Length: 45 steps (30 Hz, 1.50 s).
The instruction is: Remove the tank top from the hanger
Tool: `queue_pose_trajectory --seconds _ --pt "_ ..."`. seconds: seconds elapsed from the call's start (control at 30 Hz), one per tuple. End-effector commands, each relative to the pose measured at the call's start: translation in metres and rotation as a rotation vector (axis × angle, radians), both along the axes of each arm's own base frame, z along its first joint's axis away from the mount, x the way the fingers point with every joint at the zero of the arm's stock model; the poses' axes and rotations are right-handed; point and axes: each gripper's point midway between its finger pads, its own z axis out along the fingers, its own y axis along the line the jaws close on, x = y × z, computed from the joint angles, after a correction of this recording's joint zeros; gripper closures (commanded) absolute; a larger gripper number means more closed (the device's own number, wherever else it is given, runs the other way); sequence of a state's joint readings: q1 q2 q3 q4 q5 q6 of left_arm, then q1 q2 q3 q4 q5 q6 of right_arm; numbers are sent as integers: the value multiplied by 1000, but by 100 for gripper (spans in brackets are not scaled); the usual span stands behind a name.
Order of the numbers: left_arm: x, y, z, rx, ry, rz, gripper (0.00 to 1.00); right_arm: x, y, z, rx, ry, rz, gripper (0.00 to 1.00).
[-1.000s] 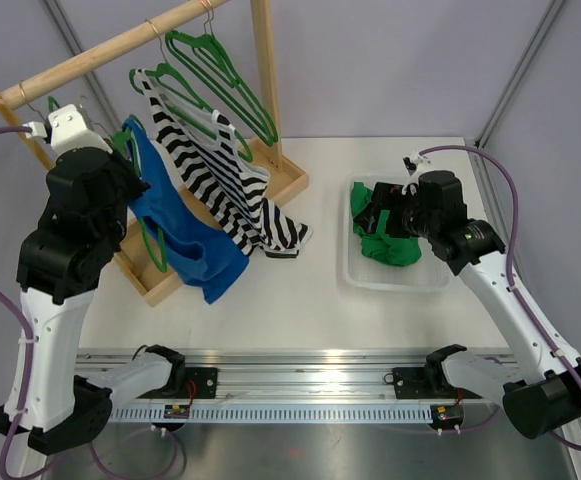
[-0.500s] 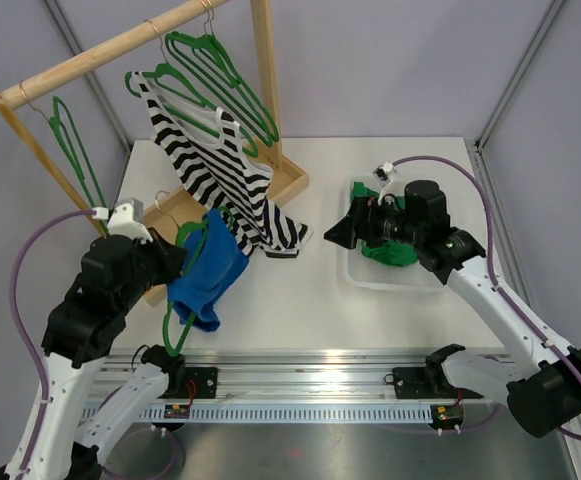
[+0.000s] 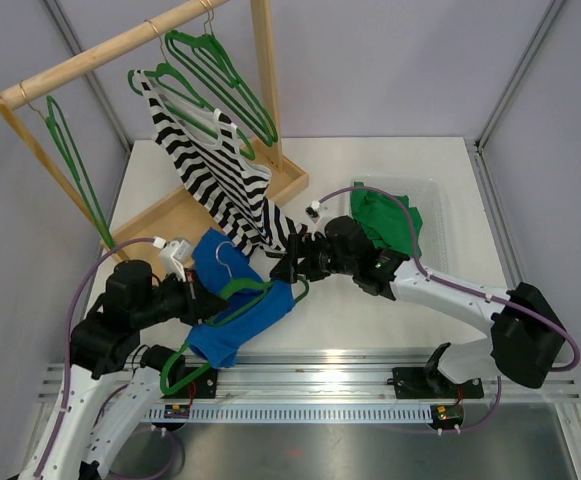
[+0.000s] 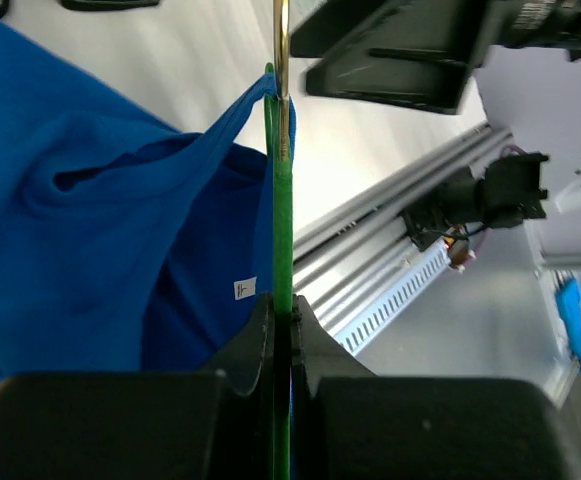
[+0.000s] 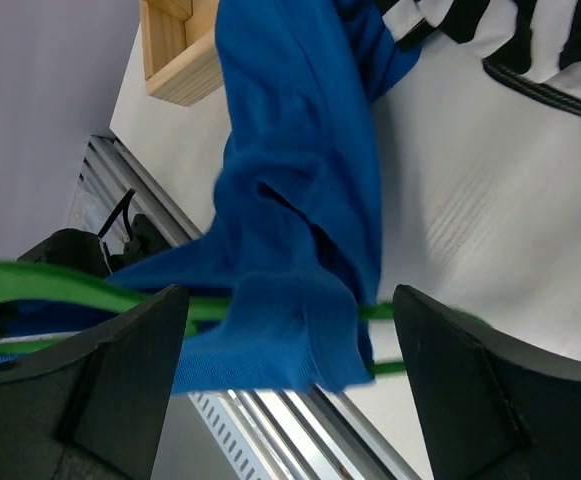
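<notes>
The blue fabric tank top [image 3: 238,328] is draped on the thin green plastic hanger [image 3: 183,361] clamped by the left gripper [image 4: 282,312]; fabric alone should be pinched by the wide-spread right gripper [image 5: 290,300].

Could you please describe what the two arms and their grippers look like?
The left arm and right arm have white links, bulky black joints and a looping purple cable each. The left gripper and right gripper are black with blocky jaws.
</notes>
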<state>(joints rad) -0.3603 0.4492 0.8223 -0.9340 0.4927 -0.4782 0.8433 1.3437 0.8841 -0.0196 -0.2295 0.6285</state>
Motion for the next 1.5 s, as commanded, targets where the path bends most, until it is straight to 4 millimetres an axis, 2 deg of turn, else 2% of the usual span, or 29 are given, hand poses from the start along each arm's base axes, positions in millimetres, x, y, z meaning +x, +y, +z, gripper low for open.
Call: queue_pose_trajectory --seconds 0.0,0.07,0.17,0.23,0.33,0.5,0.6,0.67,0.77,0.8,0.83,0.97,1.1,1.27,1.4,1.47 --pt "-5 -24 29 -143 -79 -131 100 12 26 22 100 -39 -42 9" --pt "-2 -24 25 -141 -68 -121 100 11 31 21 104 -34 -35 10" --pt "7 -23 21 -125 -68 -96 100 11 34 14 92 -18 -28 18" --pt "13 -21 18 -103 -59 -70 100 11 32 8 66 -21 -35 20" --pt "20 -18 12 -69 -50 -47 100 20 21 2 10 -38 -99 18" --pt "28 -14 5 -28 -51 -21 100 30 1 11 -15 -88 -200 12" --pt "32 -14 0 -17 -47 -12 100 31 -7 19 -2 -99 -238 11" --pt "35 -15 0 -29 -51 -5 100 26 -11 12 -30 -66 -239 11" --pt "39 -18 2 -49 -59 1 100 19 -2 6 1 -17 -205 12" --pt "40 -18 3 -51 -61 1 100 9 1 -1 6 23 -158 13" --pt "41 -18 4 -56 -60 6 100 10 7 6 48 14 -151 13" --pt "44 -19 6 -66 -72 13 100 5 11 -1 65 58 -150 15" --pt "46 -18 5 -62 -73 24 100 6 6 -11 36 63 -177 17" --pt "45 -21 10 -83 -73 20 100 9 9 -26 3 61 -158 21" --pt "41 -26 12 -109 -64 -12 100 13 14 -28 -12 30 -144 24" --pt "39 -29 10 -115 -48 -34 100 17 14 -29 -26 10 -140 31"
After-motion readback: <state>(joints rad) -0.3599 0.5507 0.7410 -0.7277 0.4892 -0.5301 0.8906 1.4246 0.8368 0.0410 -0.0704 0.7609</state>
